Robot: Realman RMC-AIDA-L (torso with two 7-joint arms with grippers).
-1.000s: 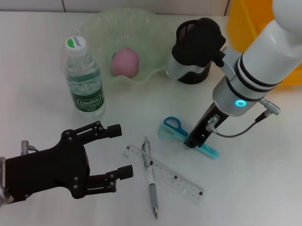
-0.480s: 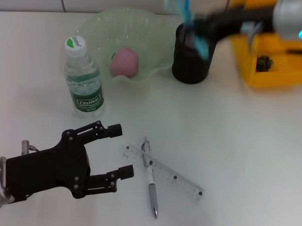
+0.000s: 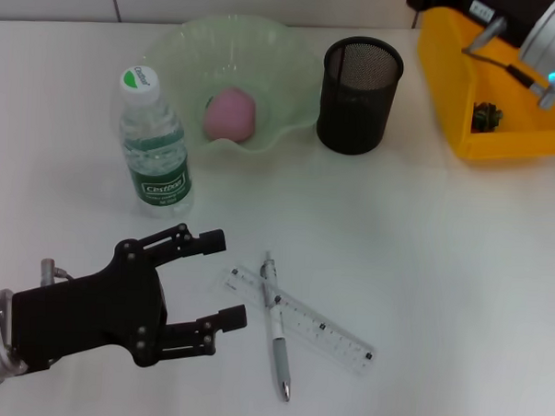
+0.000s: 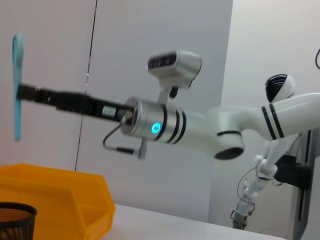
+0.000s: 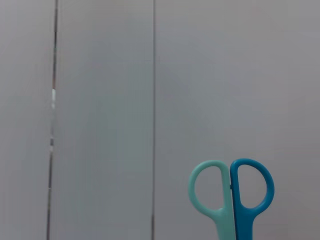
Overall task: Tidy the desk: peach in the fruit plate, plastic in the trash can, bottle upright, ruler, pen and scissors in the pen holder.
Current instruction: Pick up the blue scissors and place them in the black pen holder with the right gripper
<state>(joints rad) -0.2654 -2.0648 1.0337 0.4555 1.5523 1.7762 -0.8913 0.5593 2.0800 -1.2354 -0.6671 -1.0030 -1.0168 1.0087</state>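
My right arm (image 3: 550,36) is raised at the far right, and its gripper is out of the head view. In the left wrist view the right gripper (image 4: 24,92) is shut on the blue and teal scissors (image 4: 17,85), held upright high in the air. The scissors' handles also show in the right wrist view (image 5: 231,194). The black mesh pen holder (image 3: 359,83) stands at the back. The pen (image 3: 275,323) lies across the clear ruler (image 3: 302,323) at the front. My left gripper (image 3: 222,279) is open and empty, just left of them. The bottle (image 3: 156,147) stands upright. The peach (image 3: 231,112) lies in the green fruit plate (image 3: 174,47).
An orange bin (image 3: 449,77) stands at the back right with a small dark thing (image 3: 487,114) inside. Bare white table lies between the pen holder and the ruler and along the right side.
My right gripper took the scissors off the table, swung them up over the pen holder, and now holds them higher, out of the head view. The left arm has not moved.
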